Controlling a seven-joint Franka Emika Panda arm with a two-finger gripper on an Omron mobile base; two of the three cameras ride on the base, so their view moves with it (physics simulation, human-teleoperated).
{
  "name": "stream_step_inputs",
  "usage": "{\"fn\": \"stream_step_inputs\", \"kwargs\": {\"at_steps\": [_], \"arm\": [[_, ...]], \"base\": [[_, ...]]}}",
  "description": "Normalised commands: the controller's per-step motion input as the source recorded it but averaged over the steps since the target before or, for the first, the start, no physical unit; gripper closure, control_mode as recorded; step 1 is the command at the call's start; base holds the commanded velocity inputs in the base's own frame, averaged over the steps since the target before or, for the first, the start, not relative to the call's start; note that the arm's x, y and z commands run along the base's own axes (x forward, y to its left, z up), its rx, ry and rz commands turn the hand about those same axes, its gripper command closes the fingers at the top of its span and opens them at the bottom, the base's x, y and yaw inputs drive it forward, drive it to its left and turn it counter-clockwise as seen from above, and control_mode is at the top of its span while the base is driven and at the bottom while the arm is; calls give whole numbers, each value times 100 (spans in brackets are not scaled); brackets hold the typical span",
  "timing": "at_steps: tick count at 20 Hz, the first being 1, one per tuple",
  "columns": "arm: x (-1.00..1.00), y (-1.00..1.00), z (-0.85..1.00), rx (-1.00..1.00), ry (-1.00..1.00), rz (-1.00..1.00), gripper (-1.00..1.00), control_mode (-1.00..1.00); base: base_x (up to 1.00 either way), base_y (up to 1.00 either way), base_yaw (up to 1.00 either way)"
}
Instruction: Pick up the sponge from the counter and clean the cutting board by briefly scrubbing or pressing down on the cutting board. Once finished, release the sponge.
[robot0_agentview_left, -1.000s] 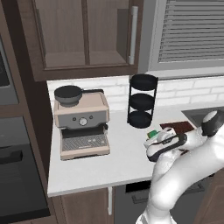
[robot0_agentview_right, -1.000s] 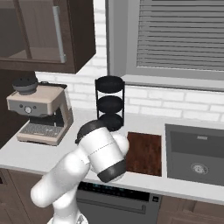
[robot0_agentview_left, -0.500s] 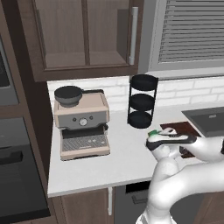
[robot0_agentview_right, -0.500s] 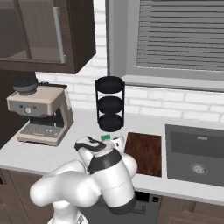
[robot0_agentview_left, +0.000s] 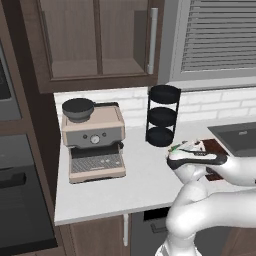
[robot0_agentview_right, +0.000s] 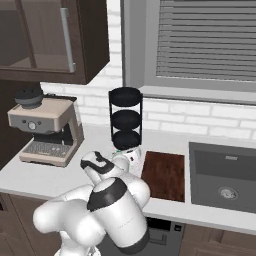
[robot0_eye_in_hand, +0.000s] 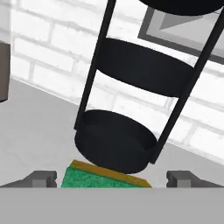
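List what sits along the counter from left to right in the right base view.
Coffee machine → black rack → cutting board → sink.

I see the sponge (robot0_eye_in_hand: 105, 178) with a rough, matt green scouring top over a smooth yellow foam layer. The worktop (robot0_agentview_left: 140, 180) looks like plain light grey stone, smooth and matt. The cutting board (robot0_agentview_right: 164, 175) is dark reddish-brown wood with visible grain and a dull sheen. The three-tier rack (robot0_eye_in_hand: 140, 74) looks like matt black metal. The coffee machine (robot0_agentview_left: 94, 142) has brushed beige metal panels.
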Motion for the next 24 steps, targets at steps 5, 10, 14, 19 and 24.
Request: {"fn": "stream_step_inputs", "kwargs": {"at_steps": [5, 10, 14, 19, 24], "arm": [[-6, -26, -77, 7, 24, 6, -100, -100], [-48, -17, -23, 5, 1, 6, -100, -100], [-79, 0, 55, 0, -32, 2, -100, -100], [-61, 0, 89, 0, -24, 0, -100, -100], [-46, -4, 100, 0, -38, 4, -100, -100]], "base": [[0, 0, 0], [0, 0, 0], [0, 0, 0], [0, 0, 0], [0, 0, 0]]}}
